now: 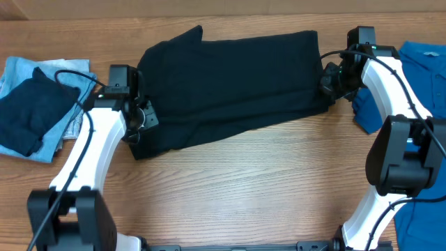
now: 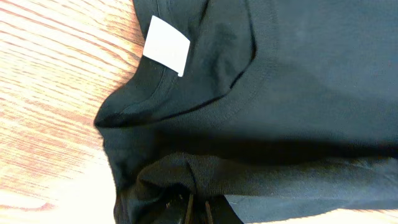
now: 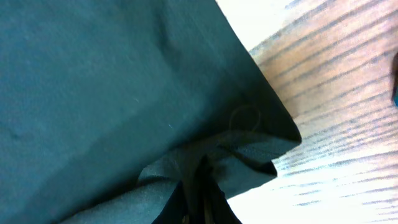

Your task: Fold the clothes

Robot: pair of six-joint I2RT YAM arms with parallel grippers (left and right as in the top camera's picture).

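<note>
Left claw (image 1: pixel 143 118), mid-left, and right claw (image 1: pixel 329 78), upper right — each pinched shut on an end of the shirt (image 1: pixel 230 77); draw it taut and level — then lay it flat.

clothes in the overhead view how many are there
4: black shirt in the middle, bright blue shirt at far right, a dark navy piece lying on a light blue one at far left. More may be hidden underneath.

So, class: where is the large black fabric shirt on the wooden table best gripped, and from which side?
Grip the black shirt at its two short ends: the collar end by the white label from the left, the opposite corner from the right. It lies as a long flat band, so those ends give free edges.
</note>
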